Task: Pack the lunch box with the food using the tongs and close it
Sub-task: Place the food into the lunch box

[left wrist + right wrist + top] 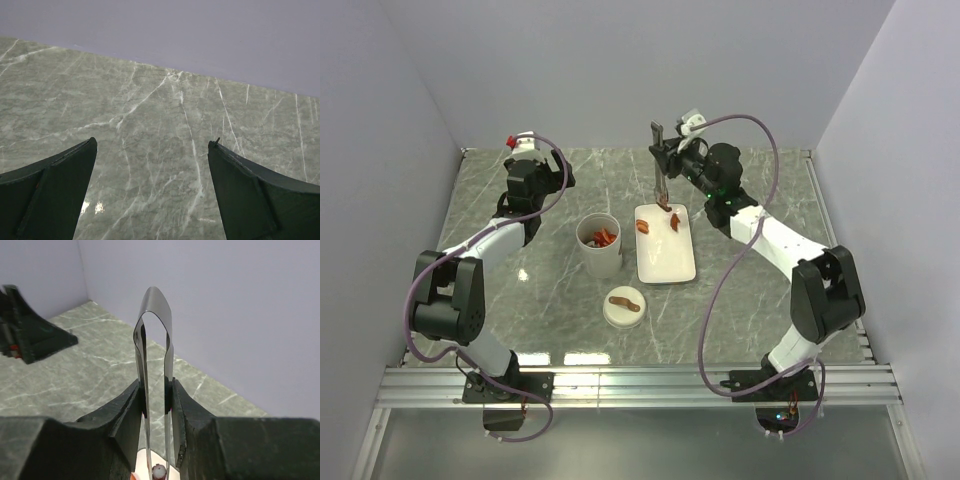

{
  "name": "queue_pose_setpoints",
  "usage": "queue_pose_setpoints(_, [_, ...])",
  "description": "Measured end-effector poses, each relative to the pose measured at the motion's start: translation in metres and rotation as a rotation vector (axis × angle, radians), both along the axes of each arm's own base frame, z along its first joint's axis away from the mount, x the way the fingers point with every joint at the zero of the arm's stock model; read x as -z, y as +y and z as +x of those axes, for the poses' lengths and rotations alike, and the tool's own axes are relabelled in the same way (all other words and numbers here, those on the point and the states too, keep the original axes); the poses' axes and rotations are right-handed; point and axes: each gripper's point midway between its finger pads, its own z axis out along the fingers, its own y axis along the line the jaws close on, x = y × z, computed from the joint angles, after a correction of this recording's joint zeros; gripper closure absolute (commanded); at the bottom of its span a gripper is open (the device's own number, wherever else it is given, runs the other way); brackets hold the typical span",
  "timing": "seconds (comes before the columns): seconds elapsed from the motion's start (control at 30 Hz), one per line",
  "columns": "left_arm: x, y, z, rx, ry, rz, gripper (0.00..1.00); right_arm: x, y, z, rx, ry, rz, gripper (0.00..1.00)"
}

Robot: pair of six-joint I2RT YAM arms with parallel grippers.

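The lunch box (601, 245), a tall white cylinder, stands open on your veined grey marble table (520, 300) with red-orange food (603, 237) inside, its round cream lid (623, 307) beside it. Your right gripper (156, 405) pinches the slim, shiny metal tongs (155, 340) upright over the flat white plate (665, 260). Your left gripper (152, 145) hangs with its jaws spread wide
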Motion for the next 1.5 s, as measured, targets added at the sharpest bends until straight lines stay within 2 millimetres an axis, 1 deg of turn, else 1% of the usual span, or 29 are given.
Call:
queue_pose_setpoints(0.07, [0.000, 0.000, 0.000, 0.000, 0.000, 0.000, 0.01, -0.006, 0.004, -0.006, -0.019, -0.009, 0.005, 0.86])
queue_pose_setpoints(0.17, [0.000, 0.000, 0.000, 0.000, 0.000, 0.000, 0.01, -0.022, 0.013, -0.023, -0.072, -0.034, 0.021, 0.86])
queue_pose_setpoints(0.23, [0.000, 0.000, 0.000, 0.000, 0.000, 0.000, 0.01, -0.038, 0.022, -0.038, -0.119, -0.064, 0.036, 0.86])
queue_pose_setpoints(0.37, [0.000, 0.000, 0.000, 0.000, 0.000, 0.000, 0.01, -0.071, 0.044, -0.077, -0.243, -0.133, 0.066, 0.86])
queue_pose_setpoints(0.43, [0.000, 0.000, 0.000, 0.000, 0.000, 0.000, 0.01, -0.084, 0.056, -0.095, -0.316, -0.162, 0.078, 0.86])
queue_pose_setpoints(0.5, [0.000, 0.000, 0.000, 0.000, 0.000, 0.000, 0.01, -0.095, 0.065, -0.109, -0.381, -0.182, 0.090, 0.86])
queue_pose_setpoints(0.6, [0.000, 0.000, 0.000, 0.000, 0.000, 0.000, 0.01, -0.106, 0.076, -0.126, -0.468, -0.200, 0.099, 0.86])
queue_pose_setpoints(0.7, [0.000, 0.000, 0.000, 0.000, 0.000, 0.000, 0.01, -0.115, 0.085, -0.137, -0.534, -0.207, 0.111, 0.86])
queue_pose_setpoints(0.83, [0.000, 0.000, 0.000, 0.000, 0.000, 0.000, 0.01, -0.117, 0.100, -0.145, -0.620, -0.200, 0.125, 0.86])
queue_pose_setpoints(1.0, [0.000, 0.000, 0.000, 0.000, 0.000, 0.000, 0.01, -0.104, 0.119, -0.149, -0.697, -0.154, 0.122, 0.85])
queue_pose_setpoints(1.07, [0.000, 0.000, 0.000, 0.000, 0.000, 0.000, 0.00, -0.098, 0.125, -0.150, -0.720, -0.137, 0.116, 0.79])
queue_pose_setpoints(1.17, [0.000, 0.000, 0.000, 0.000, 0.000, 0.000, 0.01, -0.090, 0.129, -0.152, -0.739, -0.113, 0.107, 0.70])
queue_pose_setpoints(1.23, [0.000, 0.000, 0.000, 0.000, 0.000, 0.000, 0.01, -0.089, 0.130, -0.153, -0.746, -0.108, 0.105, 0.65])
queue_pose_setpoints(1.33, [0.000, 0.000, 0.000, 0.000, 0.000, 0.000, 0.01, -0.090, 0.130, -0.153, -0.749, -0.109, 0.105, 0.60])
queue_pose_setpoints(1.5, [0.000, 0.000, 0.000, 0.000, 0.000, 0.000, 0.01, -0.091, 0.130, -0.153, -0.748, -0.115, 0.104, 0.58])
